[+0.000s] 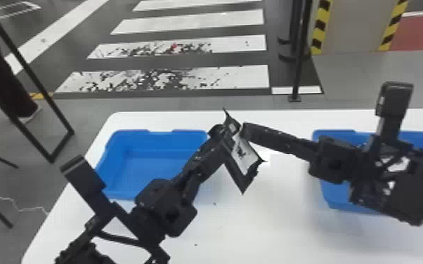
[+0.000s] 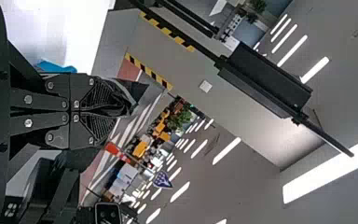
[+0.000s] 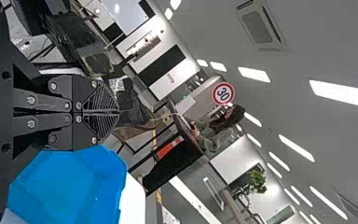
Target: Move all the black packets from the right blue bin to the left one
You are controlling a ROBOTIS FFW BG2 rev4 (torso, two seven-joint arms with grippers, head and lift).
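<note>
Nearest the camera, low on the left of the head view, the left arm comes in from the bottom edge and slants up to the middle of the frame. Its left gripper is closed tight, with a black packet pinched at its fingertips; the left wrist view shows the dark, crumpled packet between them. From there the packet hangs tilted over the table, at the centre of the head view, a pale label facing the camera.

Across from it, the right arm enters from the right edge, and the right gripper has its fingertips close beside the packet's upper part. Those fingers are pressed narrow together in the right wrist view; whether they touch the packet, I cannot tell.

On the left of the frame sits the left blue bin, partly behind the left arm. Right of the frame is the right blue bin, largely hidden under the right arm, so its contents cannot be made out. Beyond the table, toward the upper right, stands a black post.
</note>
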